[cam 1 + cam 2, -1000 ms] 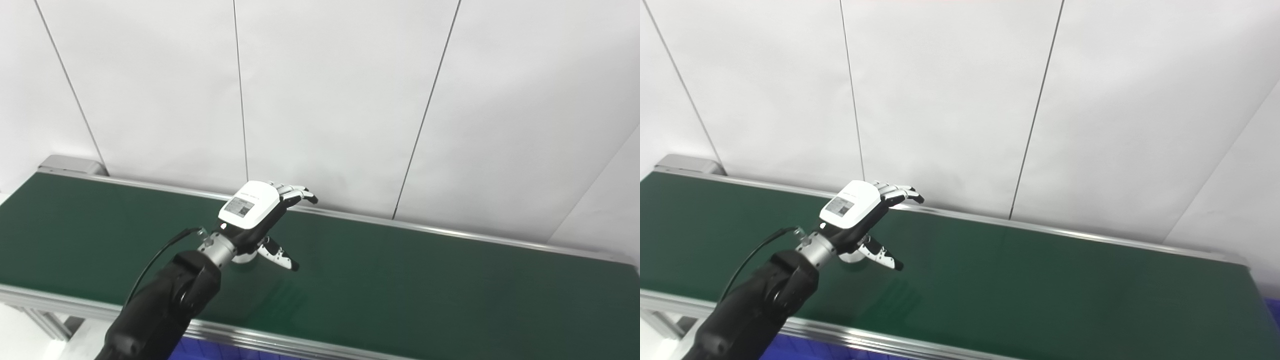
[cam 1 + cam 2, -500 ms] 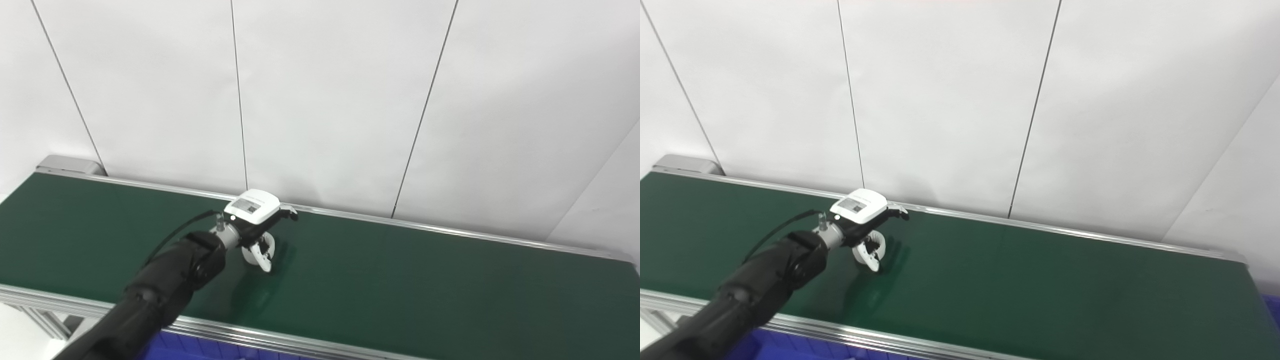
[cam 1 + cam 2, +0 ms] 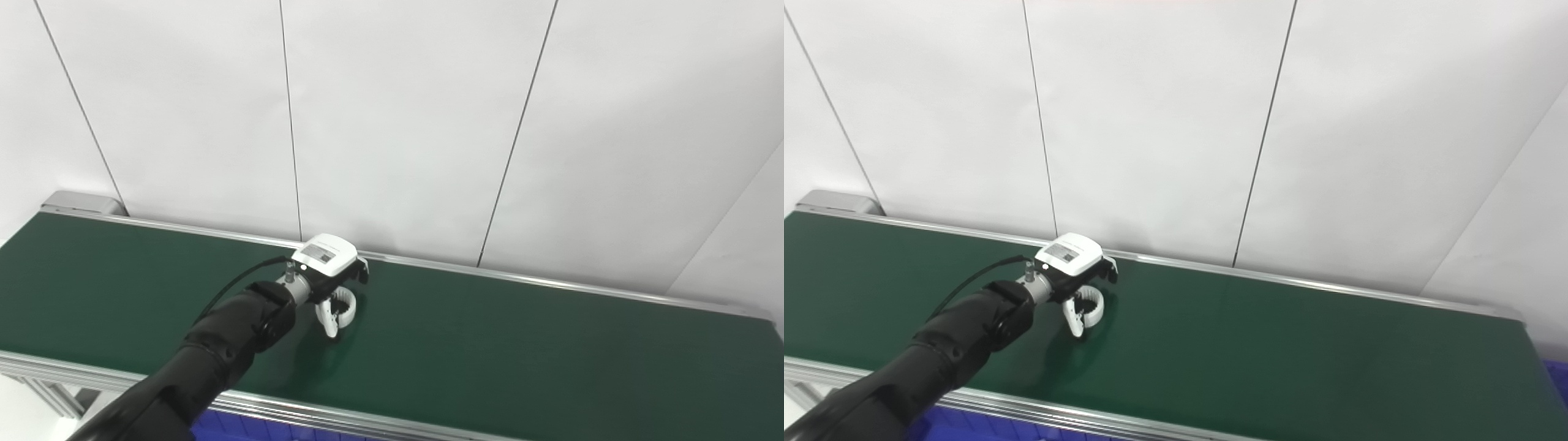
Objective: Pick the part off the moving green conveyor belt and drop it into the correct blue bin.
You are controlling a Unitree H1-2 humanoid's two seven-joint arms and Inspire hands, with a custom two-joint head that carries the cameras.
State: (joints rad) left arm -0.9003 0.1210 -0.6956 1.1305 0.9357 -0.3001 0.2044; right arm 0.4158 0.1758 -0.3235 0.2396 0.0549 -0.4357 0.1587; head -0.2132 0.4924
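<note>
The robot's left hand (image 3: 327, 272), white-backed with dark fingers, curls down around a small white ring-shaped plastic part (image 3: 343, 304) on the dark green conveyor belt (image 3: 551, 349), seemingly grasping it; the part looks light, rigid and slippery, best pinched across its rim.

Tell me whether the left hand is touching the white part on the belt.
Touching: in the left eye view the left hand curls its fingers around the white part, no gap.

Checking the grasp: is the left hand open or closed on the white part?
Closed on it. The left hand is curled down over the white part on the green conveyor belt.
</note>
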